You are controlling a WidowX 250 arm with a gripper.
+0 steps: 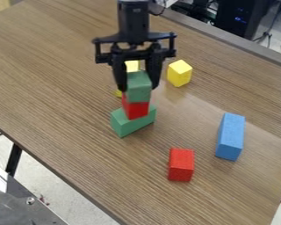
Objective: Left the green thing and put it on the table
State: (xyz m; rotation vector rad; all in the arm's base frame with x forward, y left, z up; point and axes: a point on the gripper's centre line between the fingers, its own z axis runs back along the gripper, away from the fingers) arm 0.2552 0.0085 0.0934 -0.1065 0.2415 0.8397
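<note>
The gripper (138, 88) hangs at the upper centre, its fingers against the left and right sides of a green block (138, 86). This block is upright, directly above a red block (135, 109); whether the two touch is hard to tell. The red block stands on a wider green block (133, 123) lying on the wooden table (66, 88). Yellow shows behind the upper green block, between the fingers, and at the left fingertip, partly hidden by the gripper and the stack.
A yellow block (179, 73) stands to the right of the gripper. A long blue block (230, 136) lies at the right, and another red block (181, 164) is nearer the front. The table's left edge runs diagonally down toward the bottom.
</note>
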